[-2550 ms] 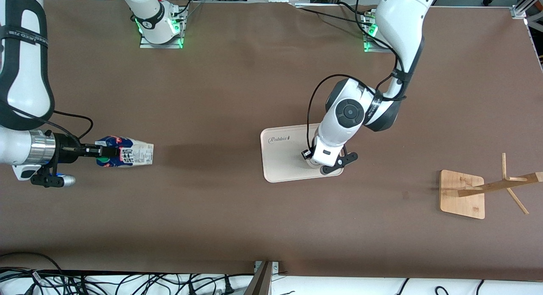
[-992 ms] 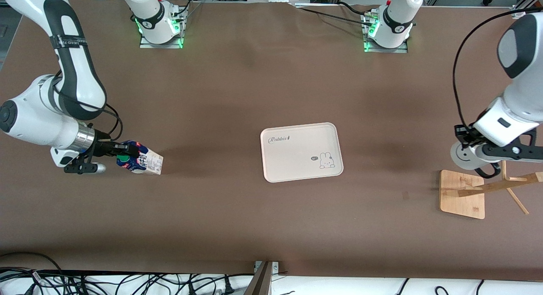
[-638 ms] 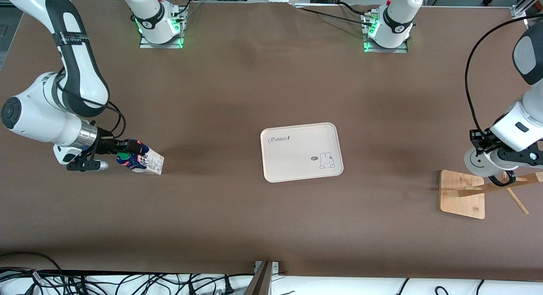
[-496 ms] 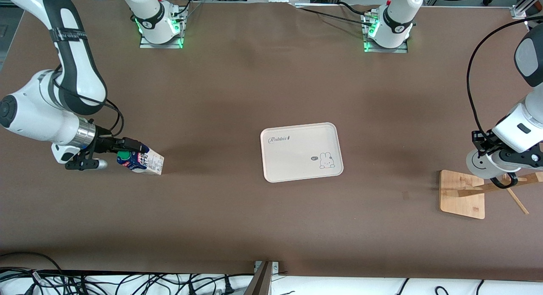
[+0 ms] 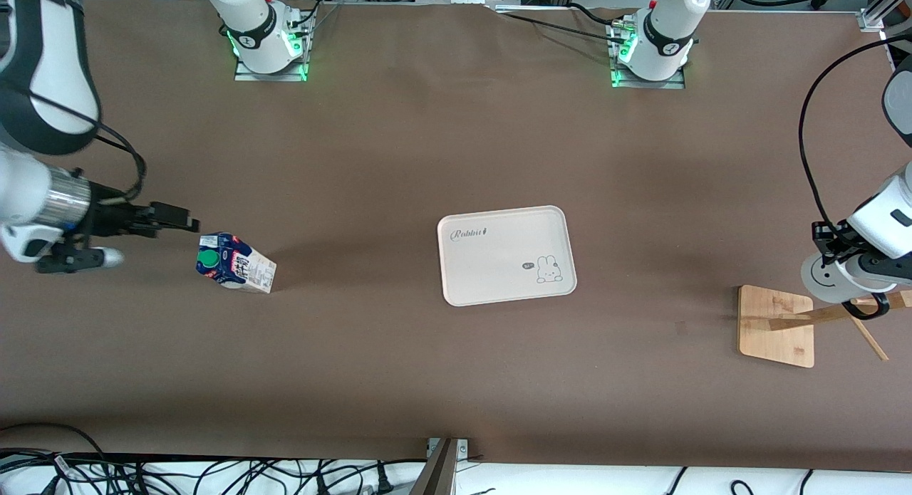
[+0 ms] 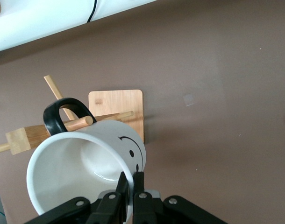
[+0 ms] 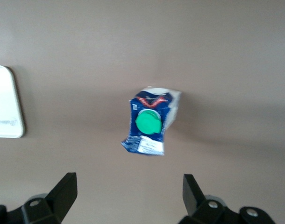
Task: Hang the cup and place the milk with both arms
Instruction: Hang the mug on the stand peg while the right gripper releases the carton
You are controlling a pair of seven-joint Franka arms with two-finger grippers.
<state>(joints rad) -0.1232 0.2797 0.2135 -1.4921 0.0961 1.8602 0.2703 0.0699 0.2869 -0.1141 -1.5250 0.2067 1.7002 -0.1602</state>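
- Brown table [image 5: 399, 381] carries one cream tray [image 5: 499, 228] lettered "Rabbit", with a small rabbit drawing.
- We count one milk [image 5: 235, 265] carton with a green cap, standing on the table at nine o'clock from the tray, well apart.
- We see one wooden rack [image 5: 776, 324] at the tray's three o'clock.
- Our right gripper [image 5: 187, 223] spreads wide, holding nothing, just beside the milk.
- Our left gripper [image 6: 128, 186] pinches the rim of one smiley cup [image 6: 81, 172], its black handle looped around a rack peg.
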